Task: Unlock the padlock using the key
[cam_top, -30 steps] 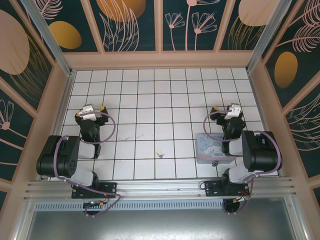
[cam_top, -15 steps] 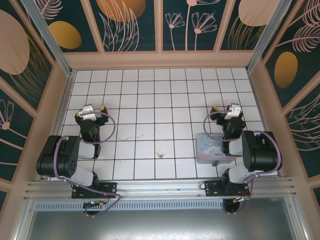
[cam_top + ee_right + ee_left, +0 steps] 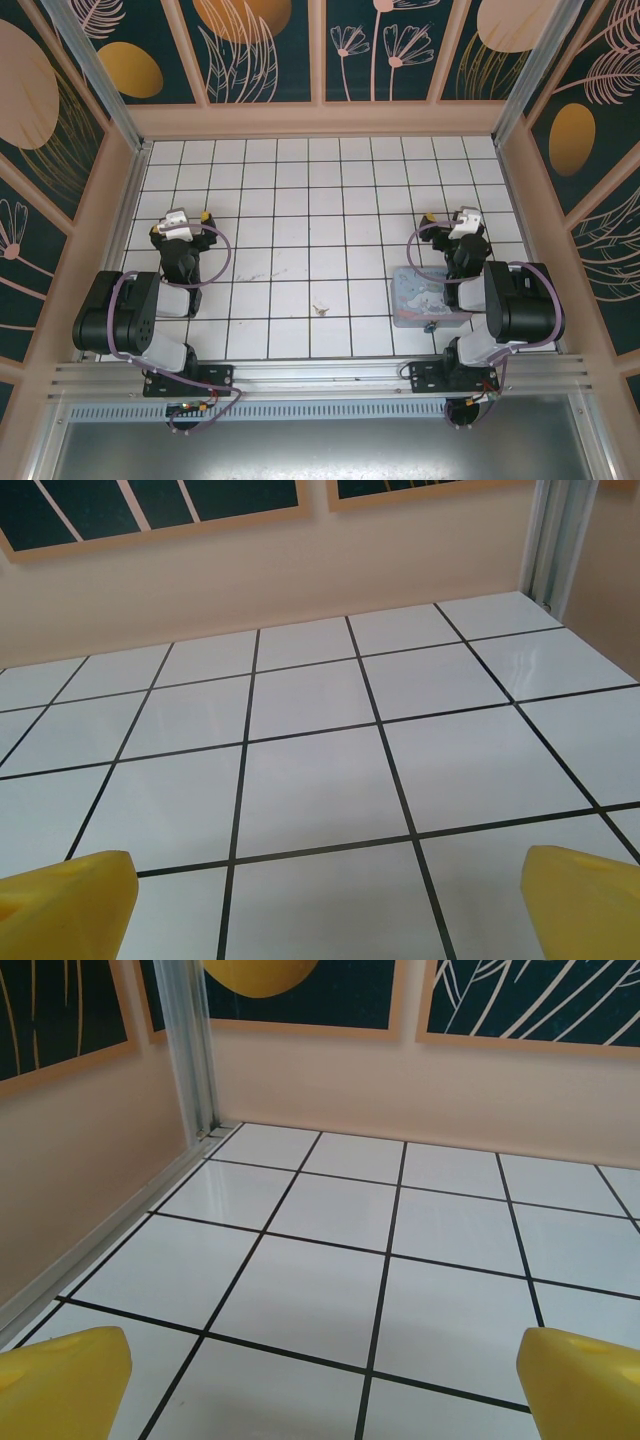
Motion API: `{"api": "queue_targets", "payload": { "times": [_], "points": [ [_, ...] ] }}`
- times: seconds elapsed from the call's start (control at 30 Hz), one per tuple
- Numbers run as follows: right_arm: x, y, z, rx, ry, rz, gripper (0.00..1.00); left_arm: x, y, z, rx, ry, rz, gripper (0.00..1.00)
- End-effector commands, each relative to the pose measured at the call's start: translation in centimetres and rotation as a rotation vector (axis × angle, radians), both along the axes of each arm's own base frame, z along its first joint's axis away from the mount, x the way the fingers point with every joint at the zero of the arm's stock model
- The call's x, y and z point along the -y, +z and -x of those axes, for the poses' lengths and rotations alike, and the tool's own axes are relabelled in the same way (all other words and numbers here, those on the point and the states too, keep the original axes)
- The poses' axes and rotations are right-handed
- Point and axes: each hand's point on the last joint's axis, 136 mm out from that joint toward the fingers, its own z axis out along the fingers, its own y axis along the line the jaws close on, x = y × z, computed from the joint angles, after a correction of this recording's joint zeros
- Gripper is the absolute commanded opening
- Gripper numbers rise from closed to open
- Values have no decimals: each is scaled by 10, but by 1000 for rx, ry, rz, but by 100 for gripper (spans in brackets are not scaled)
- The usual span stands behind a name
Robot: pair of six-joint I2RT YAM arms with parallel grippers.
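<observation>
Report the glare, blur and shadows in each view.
Top external: even, soft light with no hard shadows; the key is too small to show detail. Left wrist: tiles are sharp, with a pale sheen near the corner post; the yellow fingertips are slightly soft. Right wrist: a similar sheen on the far right tiles; its fingertips are soft too.

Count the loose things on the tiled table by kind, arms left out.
key: 1
padlock: 1
pale blue tin: 1
Total: 3
</observation>
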Motion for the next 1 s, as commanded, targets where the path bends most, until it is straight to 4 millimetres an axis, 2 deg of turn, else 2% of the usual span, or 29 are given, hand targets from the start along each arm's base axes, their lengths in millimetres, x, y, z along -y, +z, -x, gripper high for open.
{"api": "queue_targets", "payload": {
  "times": [0.0,0.13,0.3,0.4,0.43,0.53,0.67,0.83,0.97],
  "points": [
    [0,8,-6,21,0,-4,99,11,15,-4,38,-77,-12,99],
    [16,28,-29,-74,-95,-22,99,6,35,-8,18,-46,-2,98],
    [26,57,-53,-141,-162,-217,99,5,59,-10,12,-30,38,98],
    [24,56,-59,-230,-175,-323,99,5,77,-12,17,-25,97,99],
    [16,55,-57,-256,-140,-352,99,7,84,-11,19,-29,130,99],
    [9,51,-42,-321,-134,-421,99,12,96,-13,-18,-40,255,99],
    [4,41,-12,-432,-164,-480,99,31,94,-14,-123,-76,417,99],
    [18,37,32,-530,-276,-503,99,76,83,-6,-240,-160,487,99],
    [38,37,55,-582,-344,-532,99,121,69,4,-333,-247,565,98]
  ]
}}
